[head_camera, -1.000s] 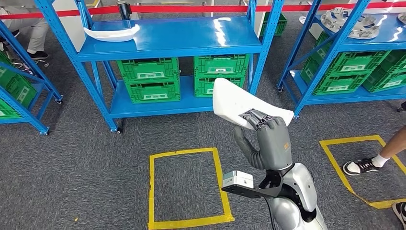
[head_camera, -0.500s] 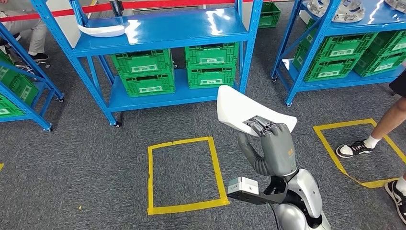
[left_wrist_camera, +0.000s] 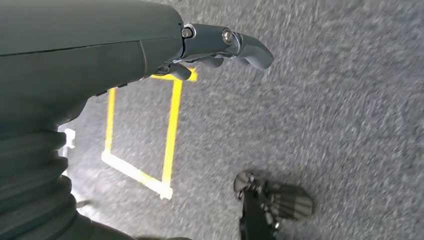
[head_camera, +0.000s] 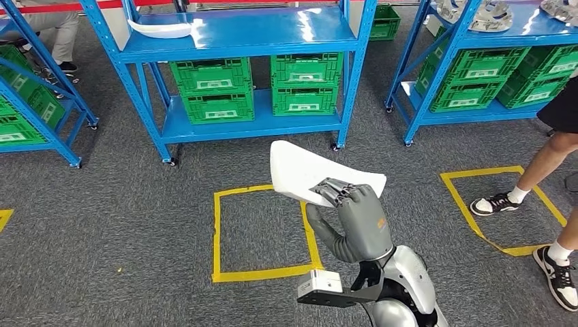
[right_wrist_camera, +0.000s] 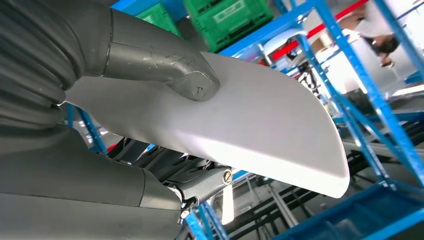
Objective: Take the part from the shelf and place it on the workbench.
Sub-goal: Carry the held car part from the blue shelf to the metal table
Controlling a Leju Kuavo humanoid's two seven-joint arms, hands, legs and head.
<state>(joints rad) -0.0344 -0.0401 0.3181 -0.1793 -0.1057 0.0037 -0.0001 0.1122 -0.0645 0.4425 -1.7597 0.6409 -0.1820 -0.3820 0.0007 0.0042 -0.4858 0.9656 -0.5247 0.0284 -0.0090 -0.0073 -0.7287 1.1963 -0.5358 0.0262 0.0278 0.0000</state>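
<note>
Right hand [head_camera: 360,219] is clamped on the white curved part [head_camera: 307,172]: in the head view fingers [head_camera: 335,189] lie over its near edge, and in the right wrist view the thumb [right_wrist_camera: 165,67] presses on its broad face. Part is off the shelf, carried in front of me above the carpet, hiding a corner of the yellow floor square [head_camera: 262,231]. Its long axis runs roughly left-right across my view, sticking out to the left of the hand & tilted. Left hand [left_wrist_camera: 220,47] hangs by my side w/ nothing in it, fingers loosely apart. Blue shelf [head_camera: 238,41] w/ green crates [head_camera: 211,88] is well apart ahead; another white part [head_camera: 163,27] lies on its top level. No worktop visible, so I judge I've got to turn/walk to find it, right arm doing the placing.
</note>
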